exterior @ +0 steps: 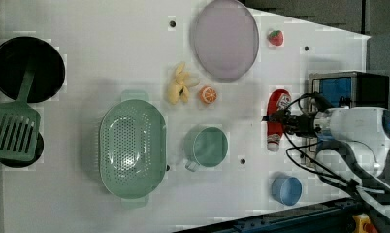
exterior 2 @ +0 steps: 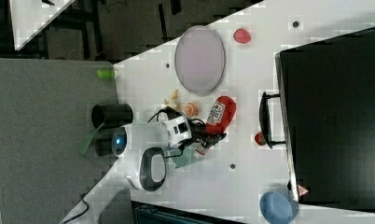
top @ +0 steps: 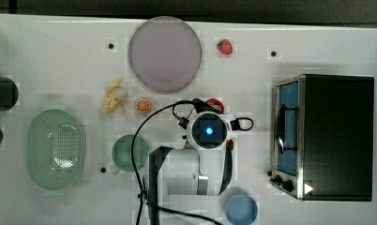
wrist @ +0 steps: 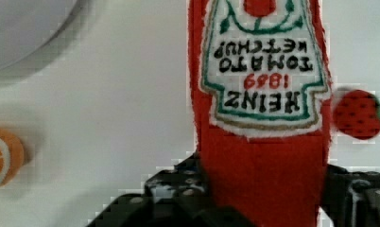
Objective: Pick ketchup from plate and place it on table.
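The ketchup (exterior: 278,116), a red bottle with a white label, is held in my gripper above the white table (top: 60,61), well off the mauve-grey plate (top: 164,54), which has nothing on it. In the top view the arm's wrist covers most of the ketchup (top: 215,104), leaving one red end showing. My gripper (wrist: 263,189) straddles the ketchup's (wrist: 263,142) narrower lower half, jaws on either side of it. A thin sliver of table shows beside one jaw, but the gripper is closed on the bottle. In the right view the gripper (exterior 2: 209,133) sits at the cap end of the ketchup (exterior 2: 221,114).
A strawberry (wrist: 358,115) lies close beside the bottle, and another strawberry (top: 224,46) sits by the plate. An orange slice (top: 143,105) and banana (top: 114,96) lie at the top view's left of the gripper. Green cup (top: 130,152), green basket (top: 56,149), toaster oven (top: 325,136) and blue bowl (top: 241,209) stand around.
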